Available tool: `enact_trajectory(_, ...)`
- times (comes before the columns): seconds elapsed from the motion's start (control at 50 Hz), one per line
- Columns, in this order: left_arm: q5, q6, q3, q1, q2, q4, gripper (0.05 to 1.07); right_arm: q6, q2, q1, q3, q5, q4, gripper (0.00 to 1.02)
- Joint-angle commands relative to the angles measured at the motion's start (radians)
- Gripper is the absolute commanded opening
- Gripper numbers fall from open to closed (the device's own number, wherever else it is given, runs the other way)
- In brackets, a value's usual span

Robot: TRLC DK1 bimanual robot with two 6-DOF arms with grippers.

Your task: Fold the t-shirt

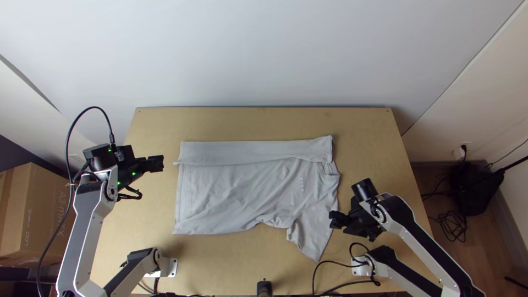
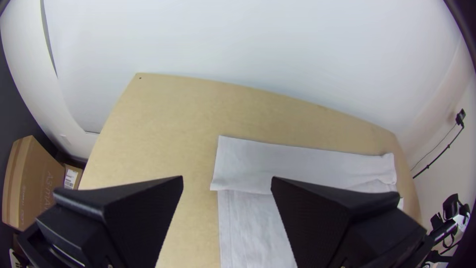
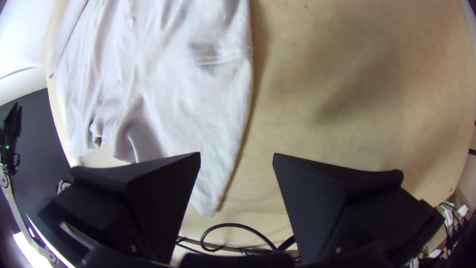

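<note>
Both pairs of jaws are standing wide open, empty, as we are eyeing the t-shirt (image 1: 236,190) lying lengthwise across the desk (image 1: 258,124), hem (image 1: 181,203) nearer our left gripper (image 2: 227,177), unfolded sleeve (image 1: 314,234) just beside our right gripper (image 3: 237,153).

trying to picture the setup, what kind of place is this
Probably a small robot workspace indoors: two mounted arms, a wooden table against a plain white wall, and a cardboard box beside it.

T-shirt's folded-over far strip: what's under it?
The shirt's body runs in beneath the folded-over strip. The part farther under is covered, so whether a sleeve lies there can't be seen.
</note>
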Motion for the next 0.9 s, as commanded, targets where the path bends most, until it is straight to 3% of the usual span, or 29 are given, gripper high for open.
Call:
enact_trajectory(0.0, 0.006, -0.017, 0.023, -0.002, -0.018, -0.011, 0.91, 0.014, 0.045, 0.036, -0.026, -0.016, -0.001, 0.60)
enact_trajectory(0.18, 0.006, -0.015, 0.023, 0.007, -0.016, -0.011, 0.91, 0.008, 0.127, 0.129, -0.026, -0.019, 0.005, 0.58)
enact_trajectory(0.22, 0.006, -0.015, 0.023, 0.010, -0.014, -0.011, 0.91, 0.007, 0.146, 0.140, -0.028, -0.019, 0.016, 0.54)
enact_trajectory(0.6, 0.008, 0.015, 0.018, 0.013, -0.013, -0.045, 0.91, -0.004, 0.344, 0.227, -0.008, -0.040, 0.096, 0.53)
enact_trajectory(0.78, 0.029, 0.198, 0.047, -0.017, -0.013, -0.248, 0.92, -0.015, 0.343, 0.261, -0.012, -0.039, 0.134, 0.10)
enact_trajectory(0.82, 0.029, 0.262, 0.052, -0.039, -0.013, -0.318, 0.92, -0.015, 0.343, 0.263, -0.011, -0.037, 0.136, 0.04)
enact_trajectory(0.88, 0.028, 0.370, 0.046, -0.051, -0.010, -0.423, 0.91, -0.018, 0.340, 0.266, -0.012, -0.032, 0.136, 0.02)
